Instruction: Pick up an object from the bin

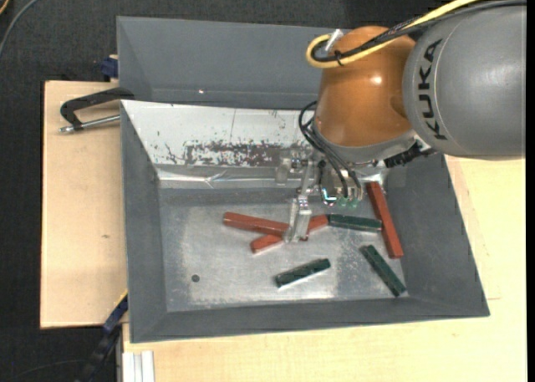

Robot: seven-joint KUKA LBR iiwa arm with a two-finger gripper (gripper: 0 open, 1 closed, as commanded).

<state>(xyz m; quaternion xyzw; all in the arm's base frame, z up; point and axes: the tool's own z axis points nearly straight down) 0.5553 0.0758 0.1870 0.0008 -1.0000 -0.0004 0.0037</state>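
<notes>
gripper low at mid-bin, tip down at a small cluster of red sticks. long red stick lies just left of the tip, and a short red stick sits below-left, touching the long one. grip open or closed: cannot tell. dark green stick lies just right of the tip, and a second green stick lies apart, nearer the front wall of the grey bin.

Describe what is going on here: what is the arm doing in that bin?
A KUKA arm reaches into the grey bin from the right. Its gripper is low over the bin floor, in the middle of a small cluster of crossing red sticks. Green sticks lie apart from it, toward the front and right. Nothing looks lifted yet.
</notes>
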